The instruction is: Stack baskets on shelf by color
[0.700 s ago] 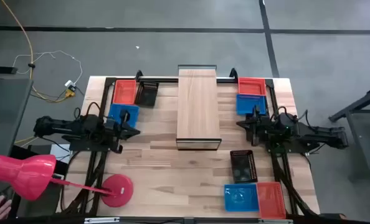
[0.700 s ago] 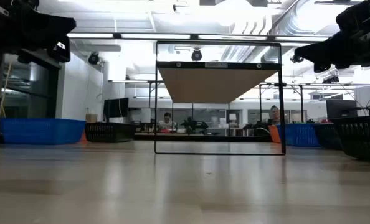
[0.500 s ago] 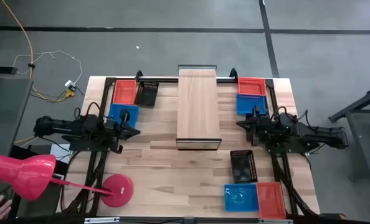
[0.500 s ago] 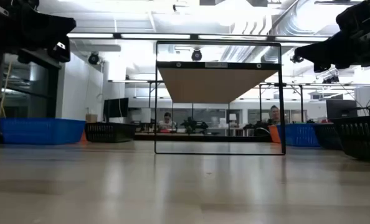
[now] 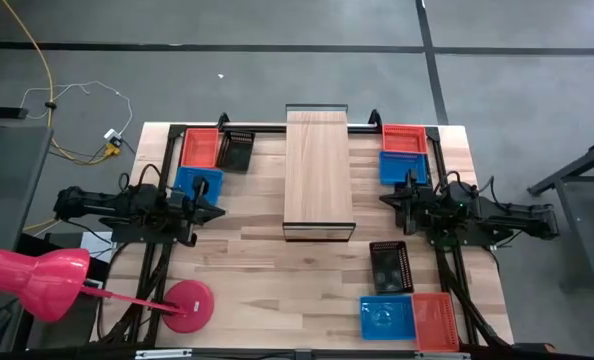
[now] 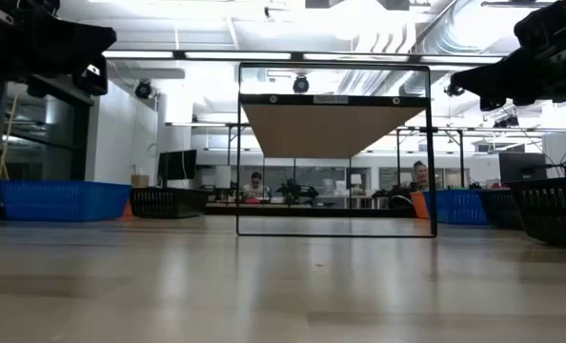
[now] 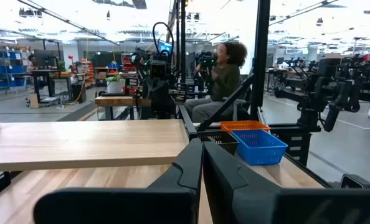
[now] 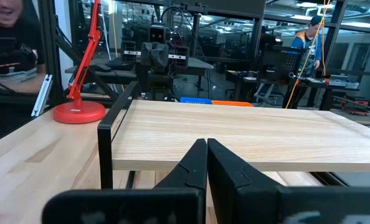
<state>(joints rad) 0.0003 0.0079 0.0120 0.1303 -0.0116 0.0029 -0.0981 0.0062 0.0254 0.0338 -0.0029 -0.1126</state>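
Light plank wood fills the middle of my high view: the tabletop (image 5: 257,280), with the shelf (image 5: 318,170) standing top centre, its board bare. In the low view I only see the shelf's underside and thin black frame (image 6: 335,148).

Left arm sits mid-left, left gripper (image 5: 220,211) hovering over bare table left of the shelf, fingers clenched together, nothing between them; left wrist view confirms the fingers (image 7: 191,165) pressed tight. Right arm mirrors it mid-right, right gripper (image 5: 385,200) just right of the shelf, also pinched closed and empty.

Baskets, all on the table, none on the shelf:
- upper left: red basket (image 5: 200,147), black basket (image 5: 237,150) beside it, blue basket (image 5: 197,182) below the red one, partly covered by the left arm.
- upper right: red basket (image 5: 405,137), blue basket (image 5: 402,166) below it, its lower edge hidden by the right arm.
- lower right: black basket (image 5: 389,266), then blue basket (image 5: 385,318) and red basket (image 5: 435,320) side by side near the bottom edge.

Pink desk lamp (image 5: 37,280) at lower left, head cut off by the frame edge, round base (image 5: 187,305) on the table corner.

Low view shows most baskets; blue, red and black at left and right. A seated person (image 7: 222,71) shows beyond the table in the left wrist view.
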